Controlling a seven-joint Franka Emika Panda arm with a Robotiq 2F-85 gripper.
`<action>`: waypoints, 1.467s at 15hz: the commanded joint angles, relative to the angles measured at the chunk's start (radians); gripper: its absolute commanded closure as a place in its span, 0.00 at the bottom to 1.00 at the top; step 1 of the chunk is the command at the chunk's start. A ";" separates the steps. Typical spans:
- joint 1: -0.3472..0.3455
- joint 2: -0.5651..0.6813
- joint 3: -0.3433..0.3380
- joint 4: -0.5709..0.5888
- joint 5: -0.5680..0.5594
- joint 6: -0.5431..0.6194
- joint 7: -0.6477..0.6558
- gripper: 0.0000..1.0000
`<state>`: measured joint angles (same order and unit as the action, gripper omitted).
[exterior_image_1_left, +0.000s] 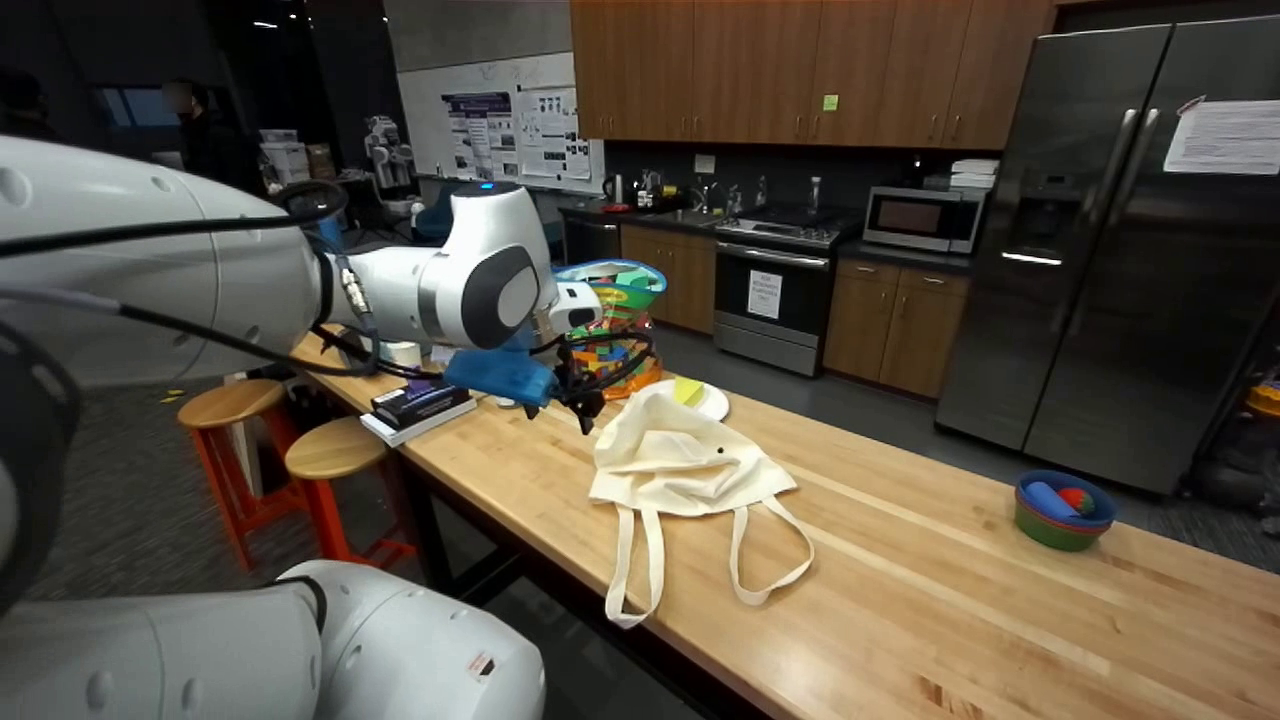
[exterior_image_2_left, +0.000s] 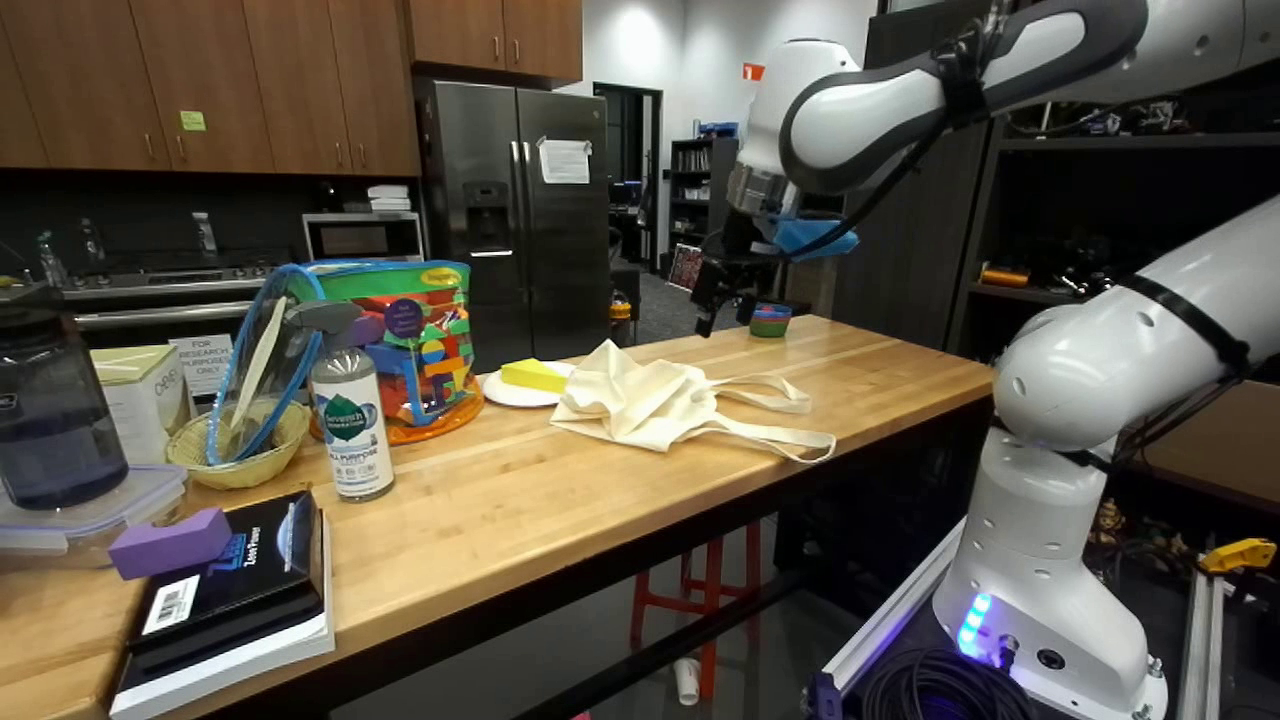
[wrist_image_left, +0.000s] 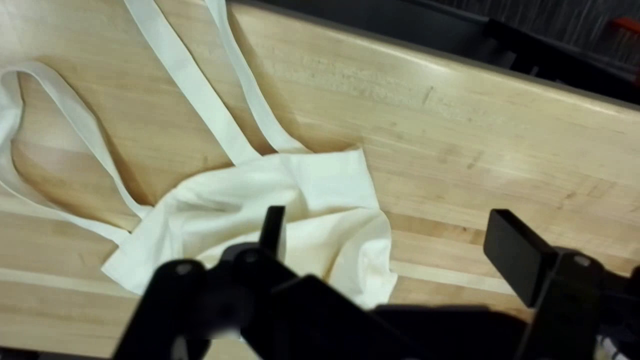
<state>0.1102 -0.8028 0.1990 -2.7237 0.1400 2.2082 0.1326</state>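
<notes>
Note the hand (wrist_image_left: 390, 230) spread wide above the desk (wrist_image_left: 475, 140). See the cloth bag (wrist_image_left: 245, 215) lying crumpled below, apart from both fingers (wrist_image_left: 272, 232).

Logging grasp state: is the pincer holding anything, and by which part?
Nothing is held: the pincer stands open, and the cream tote bag lies apart from it on the wooden tabletop.

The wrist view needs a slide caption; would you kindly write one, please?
Open gripper above a wooden table where a crumpled cream tote bag lies, its straps spread loosely.
</notes>
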 joint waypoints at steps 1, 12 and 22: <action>0.028 0.097 0.046 0.033 -0.004 0.142 0.048 0.00; -0.044 0.426 0.077 0.233 -0.176 0.216 0.103 0.00; -0.054 0.657 0.047 0.420 -0.314 0.210 0.166 0.00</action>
<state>0.0541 -0.2143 0.2653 -2.3674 -0.1279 2.4250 0.2681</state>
